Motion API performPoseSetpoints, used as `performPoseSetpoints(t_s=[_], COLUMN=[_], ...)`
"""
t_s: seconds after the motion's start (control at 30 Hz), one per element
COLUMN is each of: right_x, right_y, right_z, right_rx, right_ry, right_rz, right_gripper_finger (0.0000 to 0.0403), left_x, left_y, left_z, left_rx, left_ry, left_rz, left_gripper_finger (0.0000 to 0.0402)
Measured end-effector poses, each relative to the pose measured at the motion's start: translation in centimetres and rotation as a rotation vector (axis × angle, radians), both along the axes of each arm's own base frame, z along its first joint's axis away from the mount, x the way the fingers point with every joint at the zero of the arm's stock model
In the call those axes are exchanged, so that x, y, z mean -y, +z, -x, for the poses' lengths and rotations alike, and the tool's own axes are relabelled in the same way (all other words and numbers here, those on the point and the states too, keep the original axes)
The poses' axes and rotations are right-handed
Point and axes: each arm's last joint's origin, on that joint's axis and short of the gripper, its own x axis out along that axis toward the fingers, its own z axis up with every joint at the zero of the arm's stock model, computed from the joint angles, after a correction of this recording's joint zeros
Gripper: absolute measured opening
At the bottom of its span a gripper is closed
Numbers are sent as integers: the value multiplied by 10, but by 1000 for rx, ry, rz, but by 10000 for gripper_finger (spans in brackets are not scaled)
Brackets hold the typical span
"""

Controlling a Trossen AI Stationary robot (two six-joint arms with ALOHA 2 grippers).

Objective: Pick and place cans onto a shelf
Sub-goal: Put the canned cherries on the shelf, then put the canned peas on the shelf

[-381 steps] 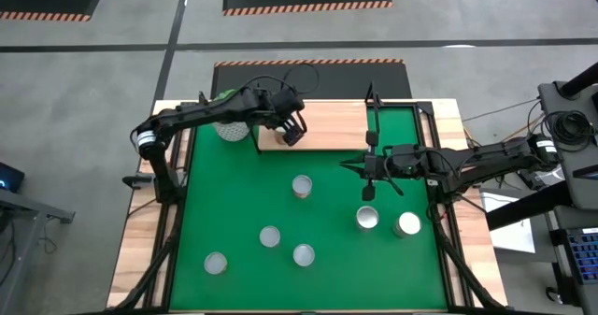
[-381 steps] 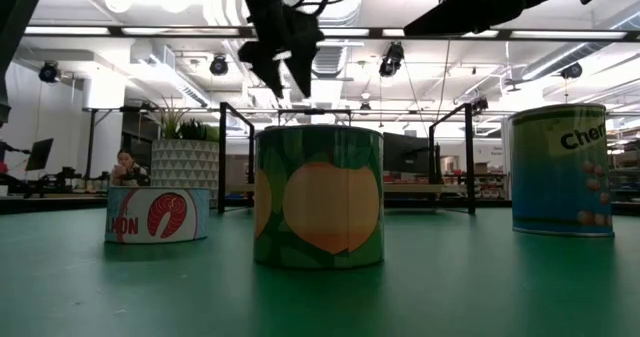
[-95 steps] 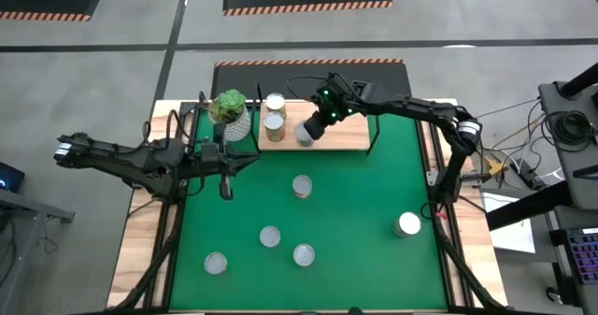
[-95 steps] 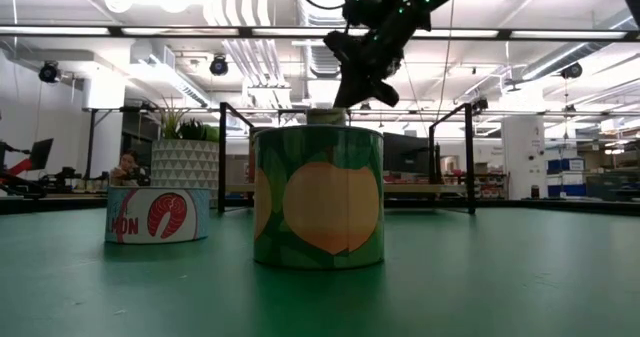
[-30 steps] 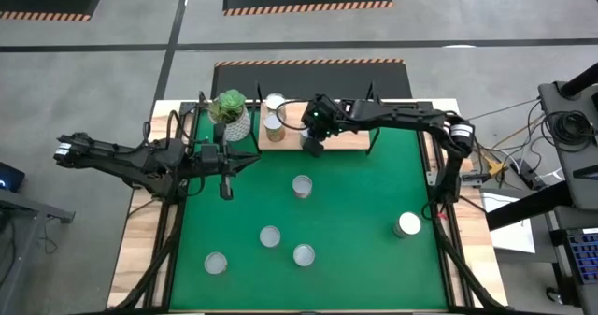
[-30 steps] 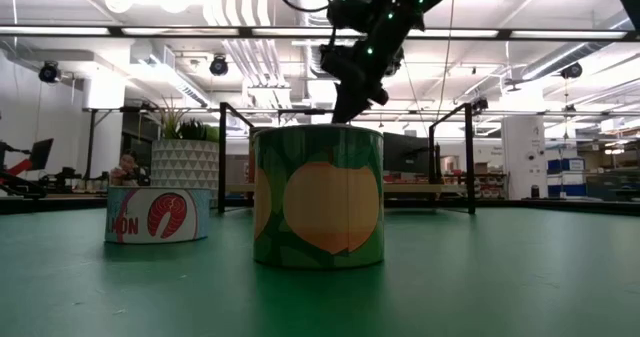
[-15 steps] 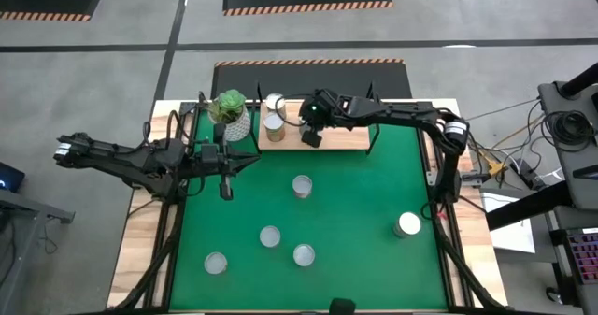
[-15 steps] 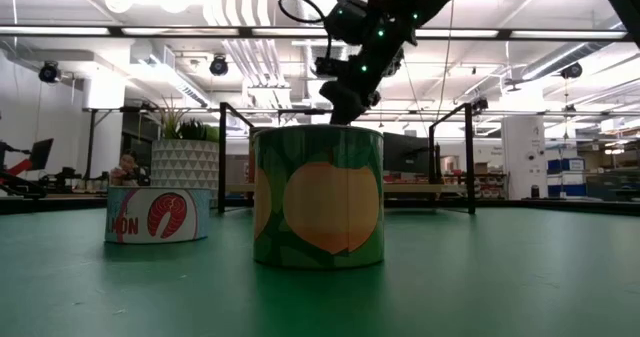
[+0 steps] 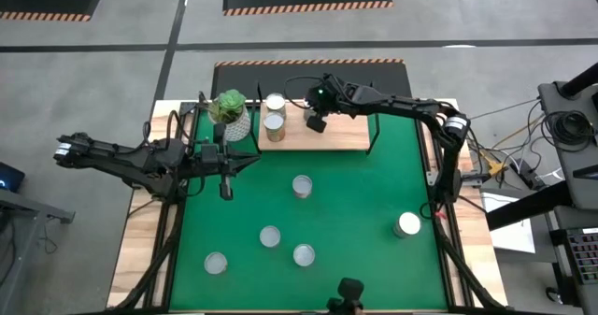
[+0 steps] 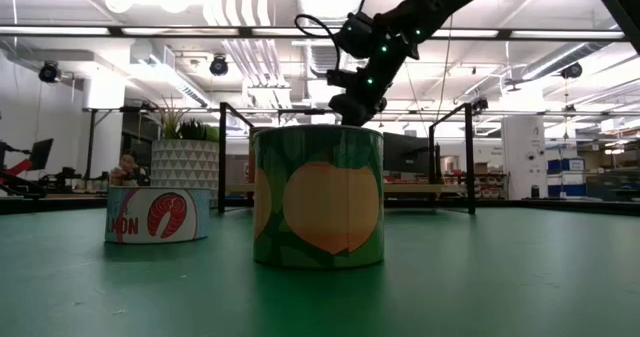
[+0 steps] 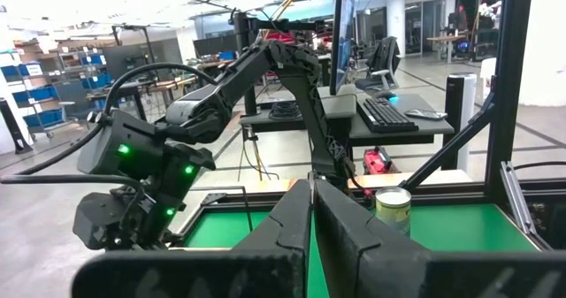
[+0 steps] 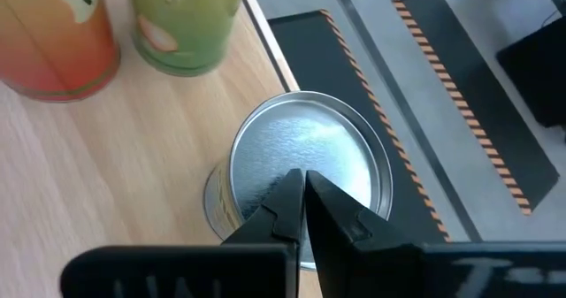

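Right gripper hovers over the shelf with both fingers pressed together, gripping nothing. In the right wrist view those closed fingertips sit directly above the silver lid of a can standing upright on the wood, at the board's rear edge. Half a second ago the same gripper was lower and nearer the shelf's front edge; one second ago it was at that front edge. It has since backed toward the rear of the board.

Judgement: a third can is now delivered, alongside the two cans standing close together at the shelf's left end near the potted plant. The right arm appears free for its next pick.

Five cans remain on the green mat: one near the middle, three toward the front, and one at the right side.

Right arm pose: extended from its base at the table's right side, reaching leftward along the rear edge, wrist pitched down.

Left gripper is closed and empty; its arm lies raised along the table's left side, parked.
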Motion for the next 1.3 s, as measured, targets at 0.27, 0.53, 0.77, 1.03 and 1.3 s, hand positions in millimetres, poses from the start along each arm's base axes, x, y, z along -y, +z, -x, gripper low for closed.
performPoseSetpoints(t_s=[0.27, 0.53, 0.77, 1.03, 1.3], right_x=[0, 0, 0, 1, 1], right_y=[0, 1, 2, 4, 8], right_z=[0, -2, -4, -7, -8], right_rx=[13, 39, 80, 112, 139], right_ry=[11, 12, 35, 38, 44], right_rz=[-10, -12, -41, -24, 1], right_gripper_finger=[8, 8, 8, 8, 9], left_x=[0, 0, 0, 0, 0], left_y=[0, 0, 0, 0, 0], left_z=[0, 0, 0, 0, 0], left_rx=[0, 1, 1, 1, 1], left_ry=[0, 0, 0, 0, 0], left_rz=[0, 0, 0, 0, 0], left_gripper_finger=[0, 0, 0, 0, 0])
